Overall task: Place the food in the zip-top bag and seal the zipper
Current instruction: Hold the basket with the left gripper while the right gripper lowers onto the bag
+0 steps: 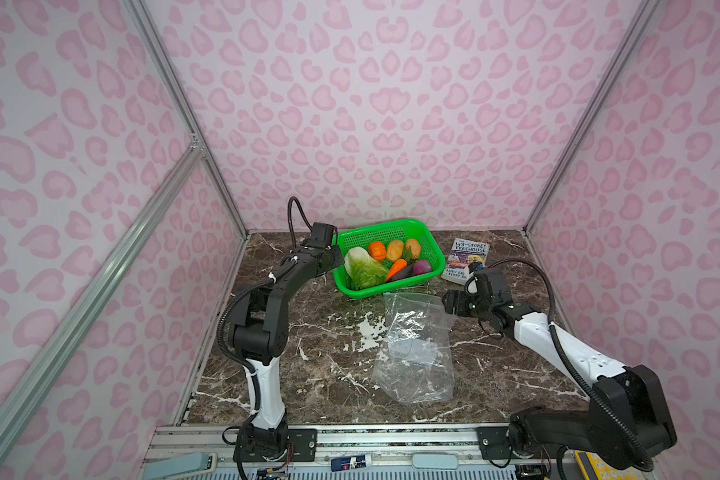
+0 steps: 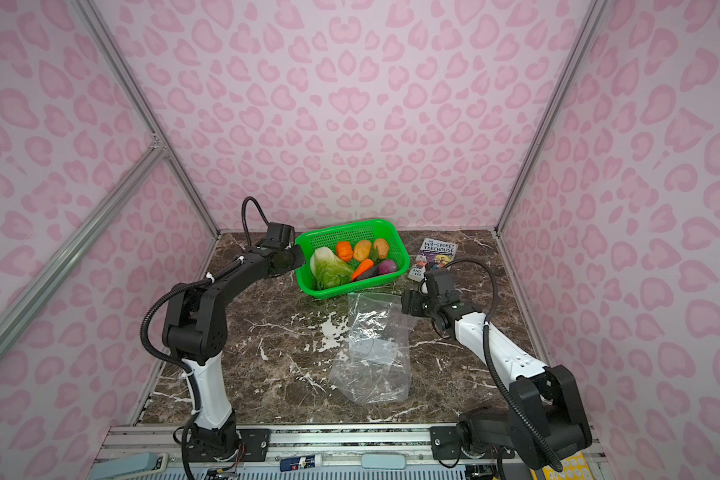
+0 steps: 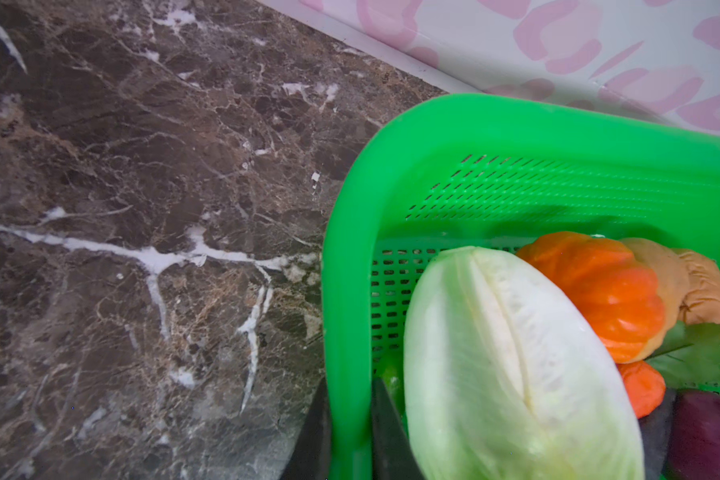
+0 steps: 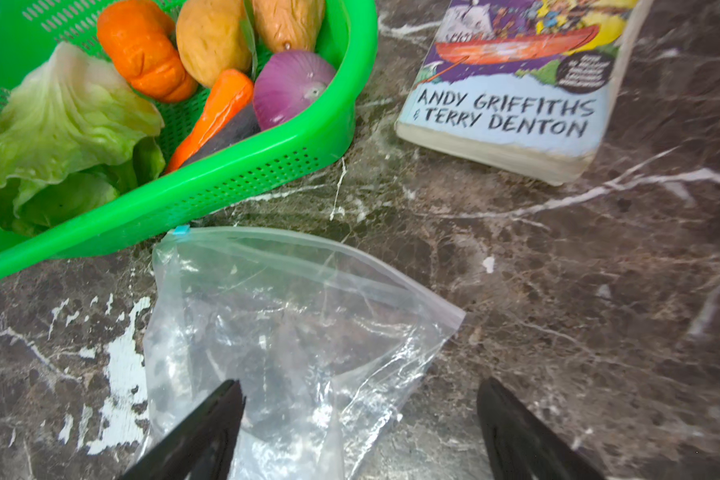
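Preparation step: left gripper point(image 3: 350, 382) appears clamped on the rim of the green mesh basket point(image 3: 516, 124); right gripper point(image 4: 360, 384) hangs open above the clear crinkly zip-top bag point(image 4: 275, 332). Next: grasp its lip.

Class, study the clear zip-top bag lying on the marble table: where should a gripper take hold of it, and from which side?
Grip the zip-top bag by its upper lip along the zipper, near the corner away from the blue slider. Come from the right, where the right gripper hangs open: that lip seems to arch off the table, while the body lies flat and crinkled.
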You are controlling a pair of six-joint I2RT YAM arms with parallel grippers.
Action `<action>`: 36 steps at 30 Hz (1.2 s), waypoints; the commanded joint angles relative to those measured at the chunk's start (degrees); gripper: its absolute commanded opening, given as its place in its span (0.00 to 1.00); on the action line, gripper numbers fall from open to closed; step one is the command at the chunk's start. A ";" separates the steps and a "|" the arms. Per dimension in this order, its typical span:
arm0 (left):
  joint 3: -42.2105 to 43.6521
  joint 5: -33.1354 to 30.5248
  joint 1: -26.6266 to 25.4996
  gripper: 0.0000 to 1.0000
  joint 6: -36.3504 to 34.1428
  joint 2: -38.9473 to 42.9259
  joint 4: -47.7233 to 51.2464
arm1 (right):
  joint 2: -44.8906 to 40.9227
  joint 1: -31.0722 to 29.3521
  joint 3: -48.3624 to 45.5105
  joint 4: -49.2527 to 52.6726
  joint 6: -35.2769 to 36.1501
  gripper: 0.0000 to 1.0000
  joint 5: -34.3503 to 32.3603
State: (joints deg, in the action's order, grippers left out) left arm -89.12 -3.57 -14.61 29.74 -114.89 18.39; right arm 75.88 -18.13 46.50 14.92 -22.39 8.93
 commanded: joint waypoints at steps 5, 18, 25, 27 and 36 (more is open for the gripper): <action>-2.19 -0.55 0.91 0.53 -3.44 0.17 2.44 | 5.00 -3.20 -0.89 -4.86 -1.58 0.83 3.56; 11.10 9.70 2.31 0.73 -0.92 17.52 0.77 | 8.95 -4.49 1.80 -4.58 -0.82 0.00 3.08; 18.70 14.77 -1.73 0.73 -3.09 26.44 0.14 | -0.56 -5.34 3.28 0.17 6.62 0.00 3.00; 19.80 15.96 -3.59 0.73 -2.93 27.94 0.15 | -2.66 -5.34 4.45 1.99 8.51 0.00 3.56; 18.95 20.54 -9.55 0.73 -6.98 31.94 -0.73 | -10.54 -5.31 10.70 5.02 20.80 0.00 9.17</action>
State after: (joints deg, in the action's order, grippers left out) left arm -68.58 14.46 -23.81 26.24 -84.05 19.70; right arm 66.96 -23.51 56.25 19.42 -8.19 15.25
